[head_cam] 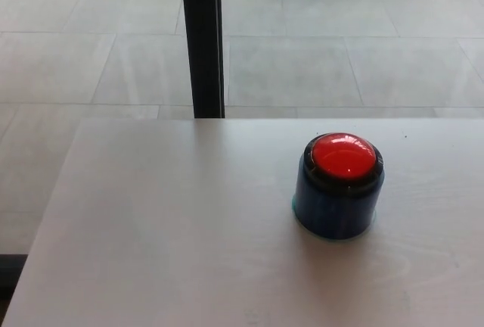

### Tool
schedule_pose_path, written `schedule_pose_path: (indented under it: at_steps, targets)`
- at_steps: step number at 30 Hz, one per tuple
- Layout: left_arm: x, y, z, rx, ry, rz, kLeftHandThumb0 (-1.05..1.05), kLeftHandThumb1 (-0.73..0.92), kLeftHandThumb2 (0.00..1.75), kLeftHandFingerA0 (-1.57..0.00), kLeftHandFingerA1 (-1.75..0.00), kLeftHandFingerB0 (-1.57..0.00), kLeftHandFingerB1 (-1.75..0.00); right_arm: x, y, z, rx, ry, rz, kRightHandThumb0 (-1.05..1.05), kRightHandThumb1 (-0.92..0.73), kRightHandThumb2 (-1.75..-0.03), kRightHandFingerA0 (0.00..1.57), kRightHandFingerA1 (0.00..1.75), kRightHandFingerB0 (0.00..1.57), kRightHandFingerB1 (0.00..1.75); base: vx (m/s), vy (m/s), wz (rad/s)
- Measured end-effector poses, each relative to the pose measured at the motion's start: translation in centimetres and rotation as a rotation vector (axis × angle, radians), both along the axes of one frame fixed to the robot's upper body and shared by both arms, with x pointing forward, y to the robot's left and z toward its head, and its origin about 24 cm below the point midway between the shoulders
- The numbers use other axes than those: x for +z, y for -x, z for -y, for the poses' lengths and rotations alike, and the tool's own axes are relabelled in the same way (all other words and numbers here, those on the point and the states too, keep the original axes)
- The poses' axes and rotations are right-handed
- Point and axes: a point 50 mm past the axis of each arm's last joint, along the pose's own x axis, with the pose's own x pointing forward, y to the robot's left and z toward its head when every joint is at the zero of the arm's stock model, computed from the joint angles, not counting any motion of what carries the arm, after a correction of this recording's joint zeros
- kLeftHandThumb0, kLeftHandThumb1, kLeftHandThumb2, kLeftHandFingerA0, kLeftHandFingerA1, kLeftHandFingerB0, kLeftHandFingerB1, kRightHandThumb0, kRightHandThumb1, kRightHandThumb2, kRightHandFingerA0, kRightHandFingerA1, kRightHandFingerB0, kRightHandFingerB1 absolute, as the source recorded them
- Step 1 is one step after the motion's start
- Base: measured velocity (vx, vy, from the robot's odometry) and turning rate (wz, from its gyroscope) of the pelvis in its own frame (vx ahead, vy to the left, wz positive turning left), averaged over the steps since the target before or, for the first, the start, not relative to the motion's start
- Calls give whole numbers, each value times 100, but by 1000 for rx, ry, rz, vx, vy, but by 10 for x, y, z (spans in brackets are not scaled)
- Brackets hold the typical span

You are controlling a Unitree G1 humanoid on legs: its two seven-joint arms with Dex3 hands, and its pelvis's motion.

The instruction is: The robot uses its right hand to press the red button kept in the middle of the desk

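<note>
Head view: unlabelled red button (pixel 344 156) on pale desk (pixel 166 228).

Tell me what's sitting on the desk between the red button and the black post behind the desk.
Nothing: in the head view, only bare desk lies between the red button and the black post.

A pale wooden desk (pixel 166 236) fills the foreground; behind it lie large grey floor tiles (pixel 318 54); a black post (pixel 203 39) stands upright.
</note>
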Motion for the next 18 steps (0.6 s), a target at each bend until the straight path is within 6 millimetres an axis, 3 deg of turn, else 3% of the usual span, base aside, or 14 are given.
schedule_pose_path:
  at_steps: [1, 2, 4, 5, 6, 9, 10, 11, 12, 13, 14, 15, 17, 18]
  targets:
    - [3, -1, -3, 24, 1, 17, -45, 75, 114, -36, -125, 0, -30, 6, 0, 6, -41, 9, 33, -56, -48, -102, 61, 82, 39, 69, 0, 0, 0]
    - [5, -1, -6, 42, 2, 29, -47, 75, 114, -50, -120, 0, -44, 11, 0, 11, -73, 18, 58, -40, -51, -111, 58, 81, 37, 67, 0, 0, 0]
    - [10, -2, -12, 80, 4, 56, -46, 71, 116, -40, -135, 0, -43, 25, -1, 25, -149, 39, 120, -31, -51, -116, 58, 79, 35, 65, 0, 0, 0]
    - [12, -2, -14, 100, 7, 70, -47, 74, 112, -40, -129, 0, -50, 34, -2, 32, -190, 50, 159, -33, -53, -120, 64, 81, 39, 67, 0, 0, 0]
    - [14, -2, -17, 119, 10, 80, -48, 76, 112, -37, -127, 0, -44, 44, -5, 40, -227, 64, 202, -39, -50, -117, 69, 83, 42, 68, 0, 0, 0]
    - [16, -1, -21, 165, 20, 100, -48, 74, 114, -40, -128, 0, -65, 75, -17, 59, -308, 96, 331, -48, -50, -111, 75, 85, 47, 71, 0, 0, 0]
    - [17, 0, -22, 181, 22, 105, -48, 75, 111, -39, -122, 0, -46, 92, -24, 68, -343, 112, 401, -50, -48, -110, 84, 88, 52, 75, 0, 0, 0]
    - [18, 0, -24, 196, 25, 109, -49, 74, 112, -43, -127, 0, -52, 108, -30, 75, -369, 125, 461, -45, -37, -115, 111, 103, 65, 78, 0, 0, 0]
    - [19, 1, -26, 211, 26, 114, -48, 74, 112, -42, -130, 0, -51, 122, -35, 80, -383, 139, 511, -42, -21, -135, 139, 100, 83, 76, 0, 0, 0]
    - [20, 2, -27, 223, 26, 118, -49, 76, 111, -55, -128, 0, -48, 135, -41, 84, -388, 150, 555, -42, -20, -138, 139, 114, 99, 80, 0, 0, 0]
    - [20, 2, -28, 233, 28, 124, -49, 76, 111, -55, -128, 0, -48, 149, -48, 86, -391, 159, 603, -42, -20, -138, 139, 114, 99, 80, 0, 0, 0]
    - [21, 2, -29, 244, 32, 129, -48, 75, 113, -42, -110, 0, -48, 165, -57, 88, -392, 166, 658, -43, -15, -143, 141, 134, 110, 97, 0, 0, 0]
    - [21, 3, -30, 257, 38, 137, -48, 75, 113, -42, -110, 0, -48, 186, -70, 88, -387, 172, 734, -43, -15, -143, 141, 134, 110, 97, 0, 0, 0]
    - [21, 3, -30, 267, 43, 143, -48, 75, 114, -20, -112, 0, -35, 200, -78, 88, -379, 173, 785, -60, -34, -114, 143, 141, 117, 123, 0, 0, 0]
